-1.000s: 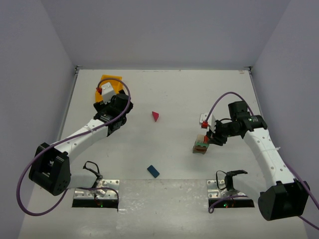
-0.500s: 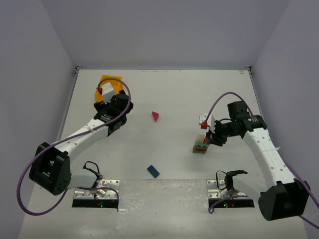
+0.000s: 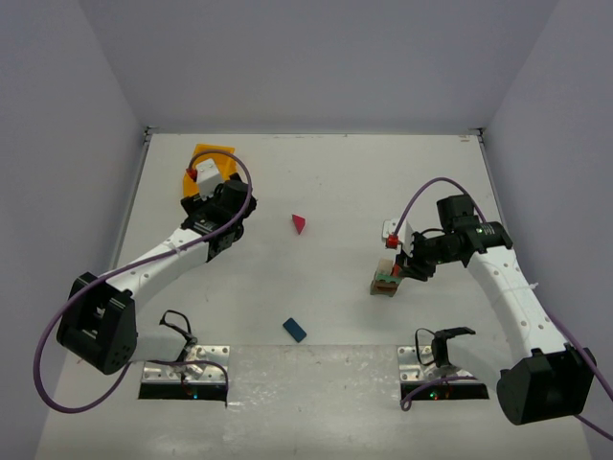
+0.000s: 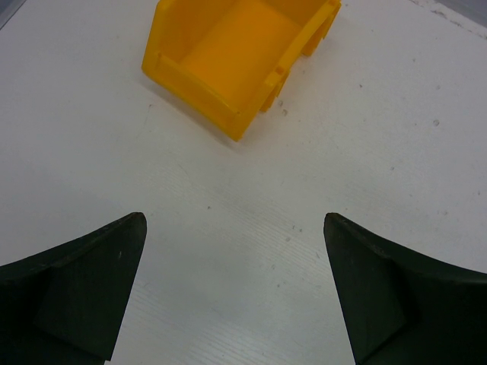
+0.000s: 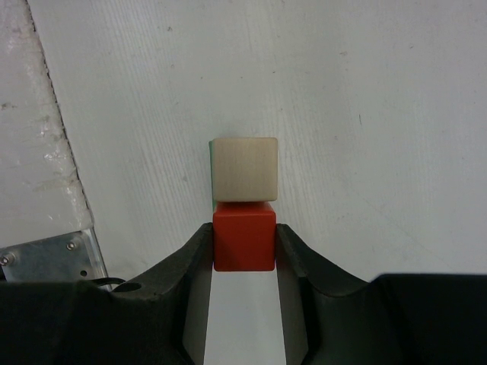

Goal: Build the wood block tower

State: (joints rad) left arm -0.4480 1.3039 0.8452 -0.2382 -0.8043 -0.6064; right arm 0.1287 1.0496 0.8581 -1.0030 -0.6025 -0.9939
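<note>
The tower (image 3: pixel 384 280) is a short stack with an olive-brown base, right of the table's centre. My right gripper (image 3: pixel 401 267) is at its top, shut on a red cube (image 5: pixel 243 236). In the right wrist view my right gripper (image 5: pixel 243 245) has both fingers pressed on the cube's sides. A cream cube (image 5: pixel 243 169) sits just beyond it, with a green edge (image 5: pixel 211 176) showing at its left. A magenta triangular prism (image 3: pixel 300 223) lies at mid-table. A blue brick (image 3: pixel 294 330) lies near the front edge. My left gripper (image 3: pixel 199 195) is open and empty; the left wrist view shows it (image 4: pixel 233 220) over bare table.
A yellow-orange plastic bin (image 3: pixel 213 161) stands at the back left, just ahead of my left gripper; it looks empty in the left wrist view (image 4: pixel 236 61). Metal mounting plates (image 3: pixel 185 369) sit at the near edge. Grey walls enclose the table on three sides.
My right gripper, with the red cube, has stayed still at the tower. The left arm and the loose blocks have not moved.
</note>
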